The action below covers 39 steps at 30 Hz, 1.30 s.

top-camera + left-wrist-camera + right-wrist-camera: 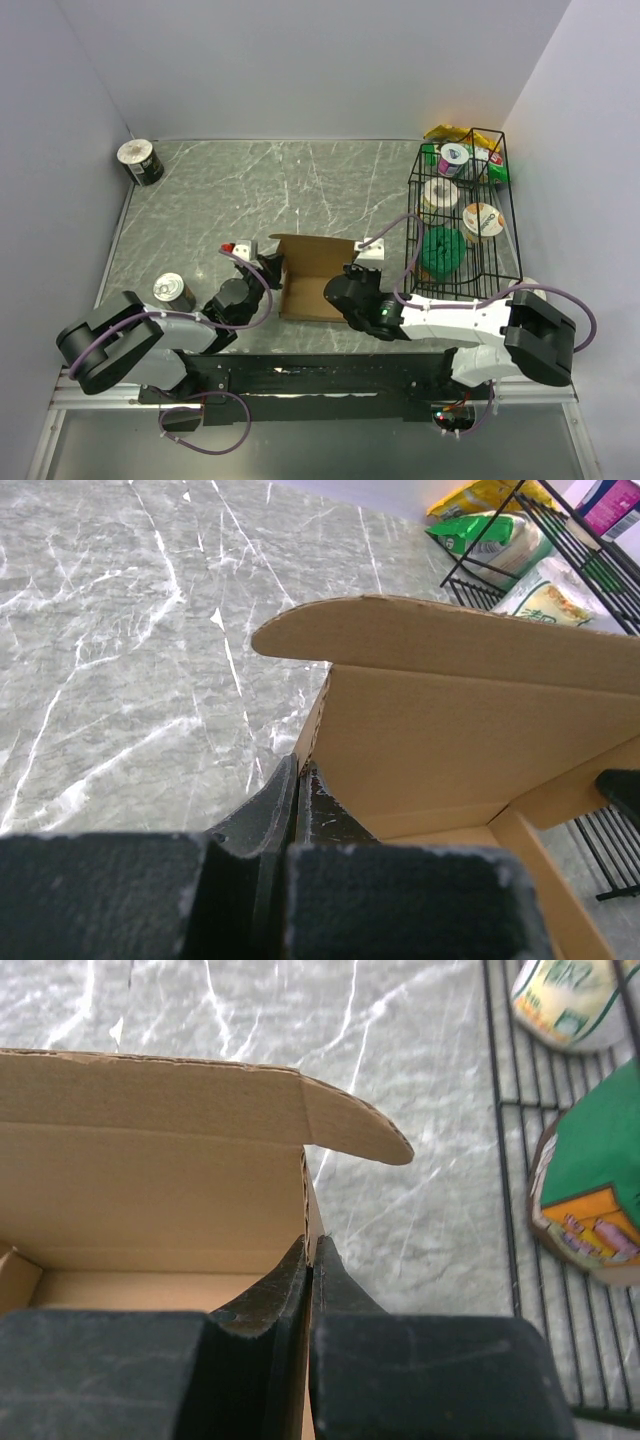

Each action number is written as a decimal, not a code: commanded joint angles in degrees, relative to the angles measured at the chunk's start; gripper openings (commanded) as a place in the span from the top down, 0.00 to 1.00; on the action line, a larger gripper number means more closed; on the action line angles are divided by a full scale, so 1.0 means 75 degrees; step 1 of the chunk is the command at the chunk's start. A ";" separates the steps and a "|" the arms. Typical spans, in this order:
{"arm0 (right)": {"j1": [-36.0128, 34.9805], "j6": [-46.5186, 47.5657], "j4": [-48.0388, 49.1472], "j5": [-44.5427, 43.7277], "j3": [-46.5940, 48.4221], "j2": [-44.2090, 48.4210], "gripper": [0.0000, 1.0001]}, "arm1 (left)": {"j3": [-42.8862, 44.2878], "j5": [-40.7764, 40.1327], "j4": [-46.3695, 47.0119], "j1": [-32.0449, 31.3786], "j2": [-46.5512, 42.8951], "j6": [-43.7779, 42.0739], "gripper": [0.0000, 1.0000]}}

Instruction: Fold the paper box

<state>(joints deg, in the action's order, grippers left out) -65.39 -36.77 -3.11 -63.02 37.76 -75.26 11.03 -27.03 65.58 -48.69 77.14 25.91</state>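
Left wrist: paper box brown cardbd, round-edged.

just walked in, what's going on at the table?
Both arms are on the paper box mid-table. The left pincer is shut on its left side wall, and the right pincer is shut on its right side wall. The box's back wall stands upright with rounded flaps at its ends. The top is open and not yet folded shut. A wire basket sits to the right.

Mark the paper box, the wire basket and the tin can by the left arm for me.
paper box (315, 255), top view, on its raised back wall.
wire basket (413, 200), top view, on its left rim.
tin can (173, 291), top view, on its lid.
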 commanded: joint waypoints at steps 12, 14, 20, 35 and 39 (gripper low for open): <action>0.0023 0.1985 0.5371 -0.0058 -0.0686 -0.0581 1.00 | 0.0733 0.1083 0.0993 -0.0294 0.1409 -0.0174 0.99; 0.0023 0.1927 0.5501 -0.0069 -0.0792 -0.0640 1.00 | 0.0675 0.1119 0.1368 -0.0282 0.1666 -0.0092 0.99; 0.0011 0.1086 0.4835 -0.0116 -0.1132 -0.0559 1.00 | 0.0499 0.1166 0.1486 -0.0329 0.1843 -0.0021 0.99; -0.0586 -0.3287 -0.0673 -0.0386 -0.0652 -0.0593 1.00 | -0.0182 0.1482 0.1732 -0.0668 0.2042 0.0928 0.99; -0.0727 -0.3955 -0.1493 -0.0538 -0.0406 -0.0746 1.00 | 0.0205 0.1588 0.1089 -0.0692 0.1879 0.1045 0.99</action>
<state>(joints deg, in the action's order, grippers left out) -68.86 -55.07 -4.45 -72.36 31.86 -78.89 10.76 -24.86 81.62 -50.87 90.28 28.47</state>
